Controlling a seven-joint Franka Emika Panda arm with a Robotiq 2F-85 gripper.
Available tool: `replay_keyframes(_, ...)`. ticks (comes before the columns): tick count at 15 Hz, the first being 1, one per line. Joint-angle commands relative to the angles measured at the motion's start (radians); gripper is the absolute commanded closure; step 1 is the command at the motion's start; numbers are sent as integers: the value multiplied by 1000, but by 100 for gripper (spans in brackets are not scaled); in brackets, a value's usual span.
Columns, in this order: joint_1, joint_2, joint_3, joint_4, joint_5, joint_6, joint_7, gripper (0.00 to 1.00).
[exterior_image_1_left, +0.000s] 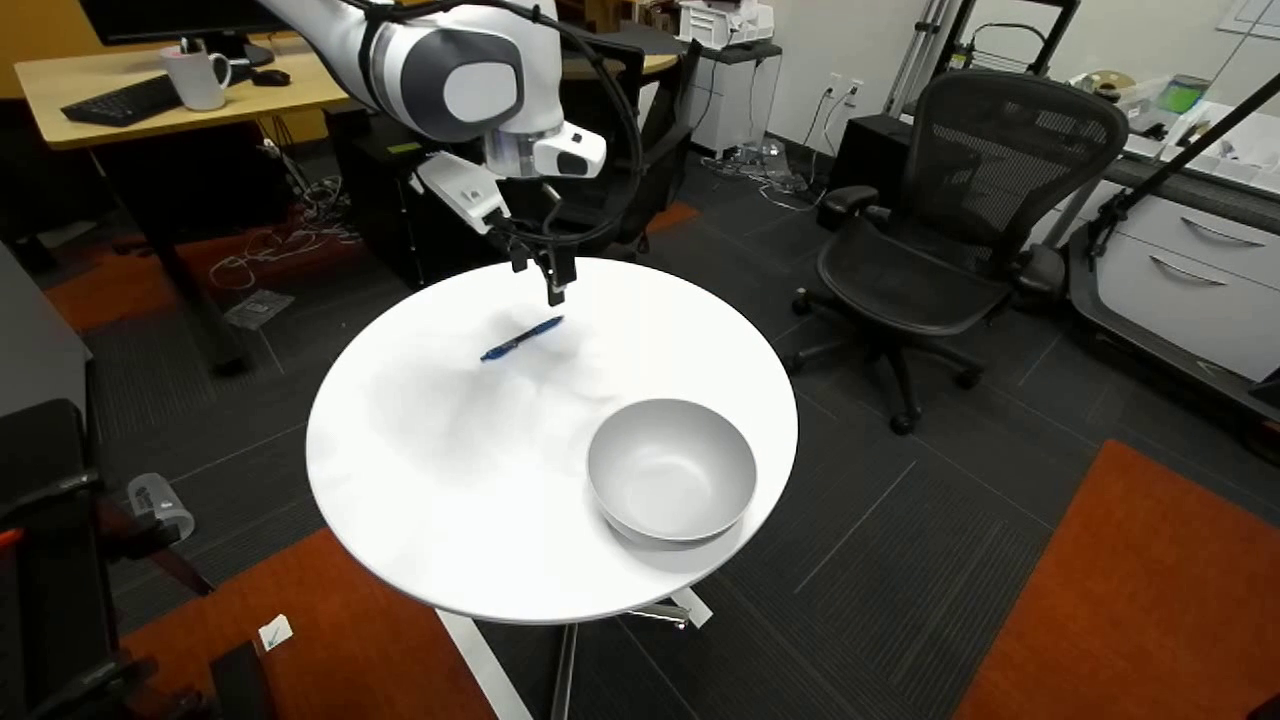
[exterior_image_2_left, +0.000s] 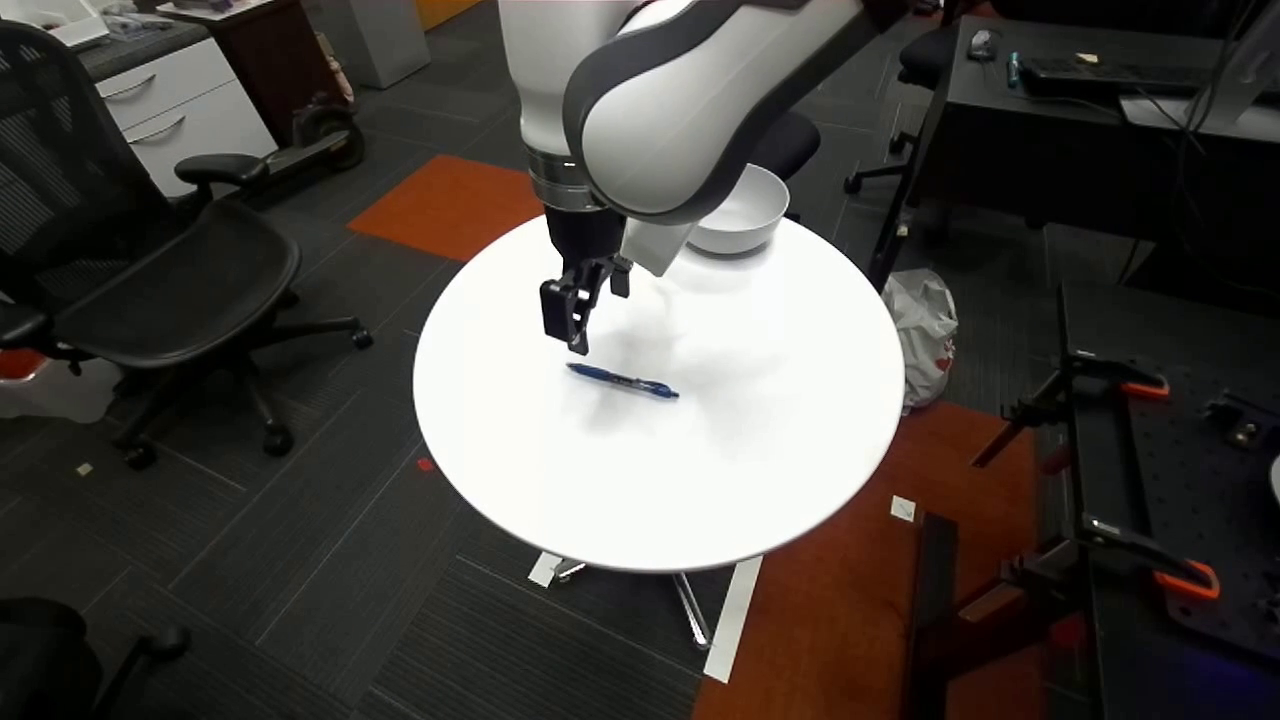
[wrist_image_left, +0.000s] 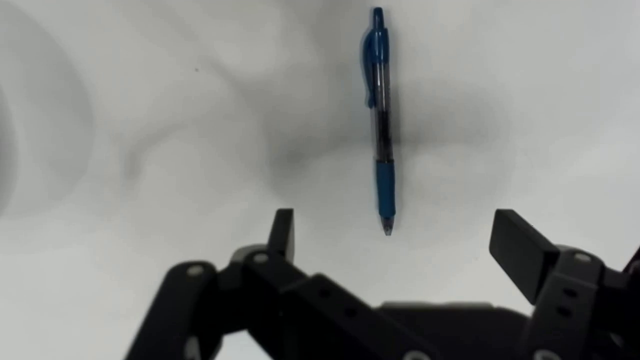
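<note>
Hovering over the round white tabletop (exterior_image_1_left: 450, 540) with the black two-fingered gripper (wrist_image_left: 394, 227) spread wide, gripping nothing; overlooking a slim dark-blue plastic pen (wrist_image_left: 383, 135) lying below, toward the wrist view's top, pointing tip-first at the gap, running lengthwise square to the closing line

The pen (wrist_image_left: 385, 187) is deep blue at button, clip and grip, its clear barrel showing a dark core, while the gripper (wrist_image_left: 394, 220) is black with small grey pivots and the arm (exterior_image_2_left: 655, 140) white with dark grey bands. The table (exterior_image_1_left: 420, 530) is white, smudged with soft grey shadows, and the bowl (exterior_image_1_left: 672, 470) an even pale grey. The carpet (exterior_image_1_left: 900, 600) is charcoal with fine lighter lines and rust-orange patches, the mesh chair (exterior_image_1_left: 1010, 170) black, the desk (exterior_image_1_left: 50, 85) a pale yellowish tan and the mug (exterior_image_1_left: 198, 82) white.
</note>
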Motion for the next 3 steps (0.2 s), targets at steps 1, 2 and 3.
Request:
replay_keyframes(1,-5,0,5,2,-3,-2,1,0)
replay_keyframes(2,-6,0,6,2,-3,-2,0,0)
replay_keyframes(3,-6,0,6,2,-3,-3,0,0)
